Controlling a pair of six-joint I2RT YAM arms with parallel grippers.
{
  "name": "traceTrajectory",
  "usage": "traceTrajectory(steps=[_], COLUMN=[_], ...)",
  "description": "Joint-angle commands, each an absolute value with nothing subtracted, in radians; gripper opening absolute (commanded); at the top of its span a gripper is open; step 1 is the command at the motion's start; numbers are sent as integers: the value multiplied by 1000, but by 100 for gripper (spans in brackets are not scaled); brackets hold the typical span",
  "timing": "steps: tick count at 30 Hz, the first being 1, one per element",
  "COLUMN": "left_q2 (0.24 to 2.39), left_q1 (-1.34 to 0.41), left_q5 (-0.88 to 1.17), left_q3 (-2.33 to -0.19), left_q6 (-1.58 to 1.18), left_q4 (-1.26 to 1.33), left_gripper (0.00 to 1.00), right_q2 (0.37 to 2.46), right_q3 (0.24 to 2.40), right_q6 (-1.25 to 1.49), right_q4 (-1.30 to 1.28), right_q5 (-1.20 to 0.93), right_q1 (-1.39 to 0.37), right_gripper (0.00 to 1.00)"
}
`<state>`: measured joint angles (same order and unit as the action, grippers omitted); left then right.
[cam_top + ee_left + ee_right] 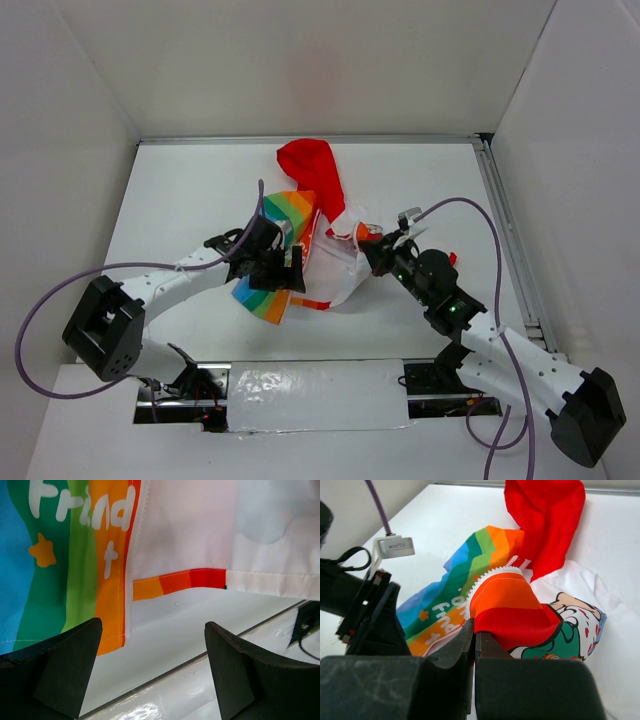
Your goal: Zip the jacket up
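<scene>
The jacket (pixel 318 250) lies crumpled mid-table, its red hood (pixel 311 168) at the far side, rainbow panels on the left and the white body on the right. My right gripper (pixel 373 247) is shut on a raised fold of the jacket's orange-red front edge (pixel 510 605), next to the white zipper teeth (pixel 490 575). My left gripper (pixel 292 270) is open and empty at the jacket's lower hem. In the left wrist view the hem (pixel 180 530) hangs just beyond the spread fingertips (pixel 80 650), not between them.
A shiny taped strip (pixel 320 395) covers the table's near edge between the arm bases. White walls enclose the table on three sides, with a metal rail (pixel 505 230) along the right. Purple cables loop from both arms.
</scene>
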<state>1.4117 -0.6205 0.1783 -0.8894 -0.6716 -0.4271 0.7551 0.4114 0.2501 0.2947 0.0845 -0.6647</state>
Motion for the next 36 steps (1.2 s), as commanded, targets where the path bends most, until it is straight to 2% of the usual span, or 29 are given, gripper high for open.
traceTrajectory(steps=[1, 4, 10, 11, 14, 21, 28, 32, 36], left_q2=[1407, 1375, 1364, 1390, 1451, 1554, 1701, 1717, 1655], left_q1=[-640, -640, -640, -647, -667, -703, -741, -764, -782], left_q5=[131, 54, 84, 89, 49, -35, -80, -115, -114], left_q3=[-897, -896, -844, -841, -854, -908, -985, -1034, -1034], left_q6=[-614, -649, -688, -696, -748, -813, -841, -888, -905], left_q4=[-490, -572, -610, -618, -678, -753, -792, -863, -908], left_gripper=[96, 96, 85, 81, 79, 81, 69, 73, 88], right_q2=[765, 785, 841, 850, 862, 871, 862, 847, 850], right_q3=[460, 474, 518, 523, 529, 529, 528, 525, 523], right_q6=[270, 278, 285, 282, 282, 293, 299, 302, 299], right_q4=[278, 247, 198, 195, 195, 189, 176, 169, 170], right_q5=[117, 126, 94, 92, 75, 58, 32, 40, 28], right_q1=[-644, -631, -601, -601, -595, -577, -569, -566, -560], right_gripper=[0, 0, 0, 0, 0, 0, 0, 0, 0])
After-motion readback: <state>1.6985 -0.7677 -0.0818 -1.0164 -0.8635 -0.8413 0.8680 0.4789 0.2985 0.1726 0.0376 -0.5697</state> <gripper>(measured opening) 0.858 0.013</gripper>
